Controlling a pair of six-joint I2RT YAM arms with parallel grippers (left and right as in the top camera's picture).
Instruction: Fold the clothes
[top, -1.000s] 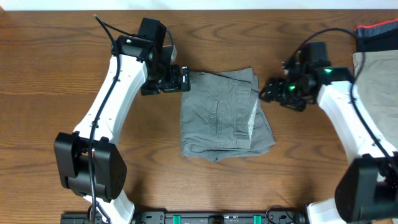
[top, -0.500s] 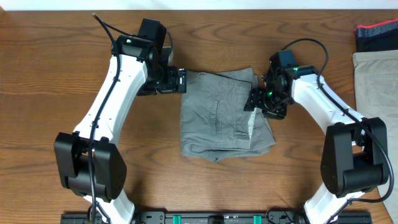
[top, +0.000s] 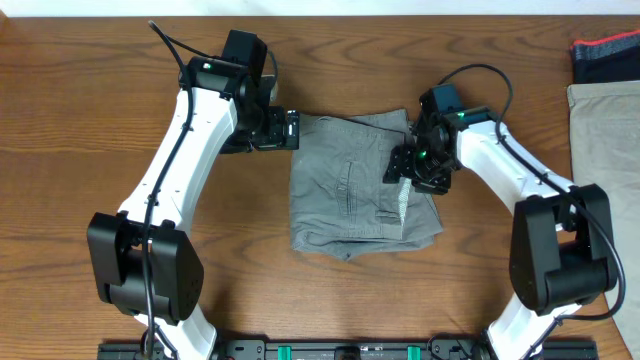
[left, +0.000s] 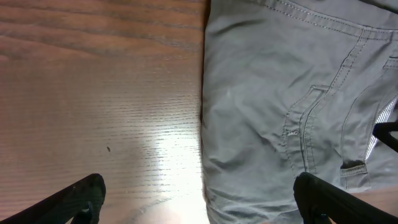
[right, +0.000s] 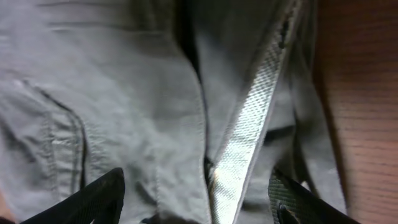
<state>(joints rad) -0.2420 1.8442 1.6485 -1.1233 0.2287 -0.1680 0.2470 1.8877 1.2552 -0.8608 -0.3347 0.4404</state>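
Surface of brown wood grain (top: 90, 110) carried everything in view. On its left side the white left arm reached inward, and its black left gripper (top: 288, 128) sat at the upper left edge of the clothes, released, with the jaws spread wide. In the left wrist view the left gripper (left: 200, 202) straddled that edge: one fingertip (left: 84, 196) stood over bare wood and the other (left: 320, 198) over cloth, and nothing was pinched between them.

The folded pair of grey-green cotton shorts (top: 345, 195) lay flat in the middle of the surface, between the two arms. A stitched back pocket (left: 305, 127) faced up, and a strip of white mesh lining (top: 405, 200) showed along the right side.

The black right gripper (top: 400, 175) was over the upper right part of the shorts, just above the mesh strip. From the right wrist view its fingers (right: 93, 199) were parted, with the mesh lining (right: 249, 130) and a fold of cloth between them; it was released, not clamped on anything. Whether the tips touched the fabric could not be told.

At the far right edge lay a flat beige cloth (top: 605, 130), and just above it a dark garment with a red band (top: 605, 55), both well apart from the shorts.
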